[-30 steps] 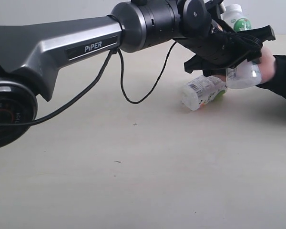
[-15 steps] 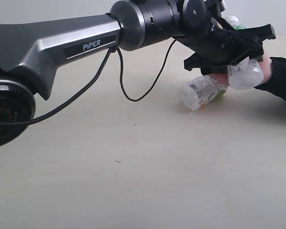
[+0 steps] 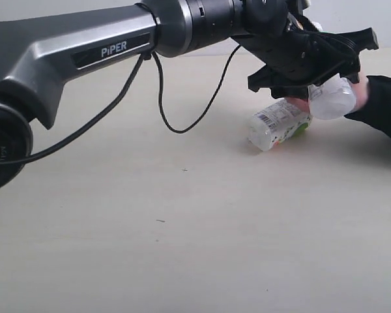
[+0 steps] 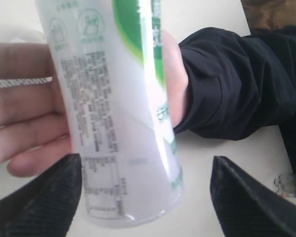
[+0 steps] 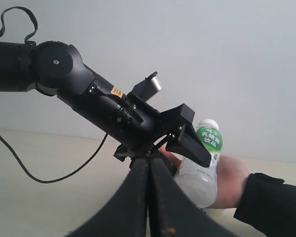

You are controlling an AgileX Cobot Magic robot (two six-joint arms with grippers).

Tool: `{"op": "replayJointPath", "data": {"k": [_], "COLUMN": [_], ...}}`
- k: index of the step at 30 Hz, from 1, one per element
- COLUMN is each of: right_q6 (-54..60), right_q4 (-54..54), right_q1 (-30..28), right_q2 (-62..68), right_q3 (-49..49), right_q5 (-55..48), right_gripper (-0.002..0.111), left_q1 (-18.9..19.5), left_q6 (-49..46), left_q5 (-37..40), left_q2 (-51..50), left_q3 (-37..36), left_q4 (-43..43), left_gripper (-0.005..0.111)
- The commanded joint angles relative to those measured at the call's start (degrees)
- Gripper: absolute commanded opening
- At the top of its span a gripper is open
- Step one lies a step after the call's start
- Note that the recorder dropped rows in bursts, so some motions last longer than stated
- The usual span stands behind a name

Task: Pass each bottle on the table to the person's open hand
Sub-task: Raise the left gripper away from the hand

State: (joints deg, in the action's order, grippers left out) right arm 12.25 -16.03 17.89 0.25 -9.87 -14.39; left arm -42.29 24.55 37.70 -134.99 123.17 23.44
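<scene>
Change: the left arm (image 3: 85, 59) has risen a little since a second ago. The held bottle's white cap showed above the tool then and is now nearly hidden behind it in the exterior view. The bottle lying on the table has not moved.
Left tool (image 4: 145, 192): spread wide and gripping nothing. One finger is just beside the bottle's wall, the other well clear of it.
Right tool (image 5: 149, 187): fingers pressed together with nothing between them, held high and back from the handover.
Bottle (image 4: 113, 123): clear plastic with a white-and-green label. It stands between the left tool's fingers, cap up and slightly tilted, and rests in the person's palm.
Hand (image 4: 24, 113): open, with the fingers lying behind the bottle and touching it.
Sleeve (image 4: 227, 84): dark, reaching in from the right of the exterior view.
Second bottle (image 3: 278, 124): same label, lying on its side on the table just below the left tool, near the hand.
Cable (image 3: 182, 127): a black loop hanging under the left arm, above the table.
Table (image 3: 182, 228): pale beige, with a few tiny dark specks.
</scene>
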Motion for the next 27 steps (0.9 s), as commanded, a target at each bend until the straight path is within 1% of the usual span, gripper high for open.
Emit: {"op": "replayJointPath", "data": {"k": [1,10,13,15,17,21,22,24,27], "right_q6": [0.0,0.0,0.0,0.0,0.0,0.0,0.0,0.0,0.0], "right_q4": [-0.1,-0.1,-0.1,-0.1,-0.1,-0.1,-0.1,-0.1,-0.1], "right_q1": [0.2,0.2,0.2,0.2,0.2,0.2,0.2,0.2,0.2], "right_q2": [-0.2,-0.2,-0.2,-0.2,-0.2,-0.2,-0.2,-0.2,-0.2], "right_q3": [0.2,0.2,0.2,0.2,0.2,0.2,0.2,0.2,0.2], "right_q5": [0.3,0.3,0.3,0.3,0.3,0.3,0.3,0.3,0.3], "right_gripper": [0.0,0.0,0.0,0.0,0.0,0.0,0.0,0.0,0.0], "left_q1": [1.1,2.5,2.5,2.5,2.5,2.7,2.7,2.7,2.7], "left_q6": [-0.3,-0.6,-3.0,-3.1,-3.1,-6.8,-10.3,-16.7,-18.7], "left_q5": [1.7,5.3,5.3,5.6,6.2,6.6,7.2,8.4,10.6], "left_q2": [2.4,5.7,6.5,7.3,8.4,10.9,11.9,13.6,16.1], "left_q3": [0.5,0.5,0.5,0.5,0.5,0.5,0.5,0.5,0.5], "left_q4": [-0.7,-2.5,-3.0,-3.2,-3.5,-3.6,-3.7,-3.8,-3.9], "left_gripper": [0.07,0.07,0.068,0.058,0.043,0.005,0.0,0.0,0.0]}}
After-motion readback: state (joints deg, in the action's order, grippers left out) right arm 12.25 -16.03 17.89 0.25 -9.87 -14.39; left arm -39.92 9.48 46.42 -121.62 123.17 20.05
